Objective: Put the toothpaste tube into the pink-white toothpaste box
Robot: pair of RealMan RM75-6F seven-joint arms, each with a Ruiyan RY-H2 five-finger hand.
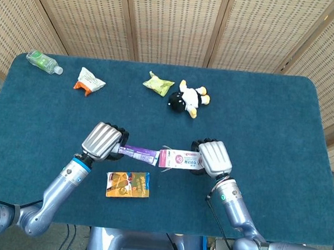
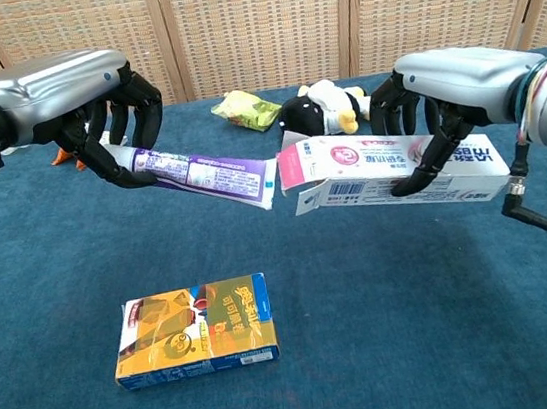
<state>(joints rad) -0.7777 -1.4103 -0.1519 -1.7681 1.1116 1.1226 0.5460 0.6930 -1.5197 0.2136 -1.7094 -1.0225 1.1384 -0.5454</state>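
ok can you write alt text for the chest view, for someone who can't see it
Above a blue table, the left hand holds a purple-white toothpaste tube with its flat end at the open flaps of a pink-white toothpaste box held by the right hand. An orange box lies in front; a green packet and plush toy sit behind.

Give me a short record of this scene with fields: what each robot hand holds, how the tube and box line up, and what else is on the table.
left robot hand: holds toothpaste tube above the table
right robot hand: holds pink-white toothpaste box, open flap toward the tube
alignment: tube's flat end at the box opening, not inside yet
table: blue cloth
other items: orange box, cow plush toy, green snack packet, orange-white packet, plastic bottle
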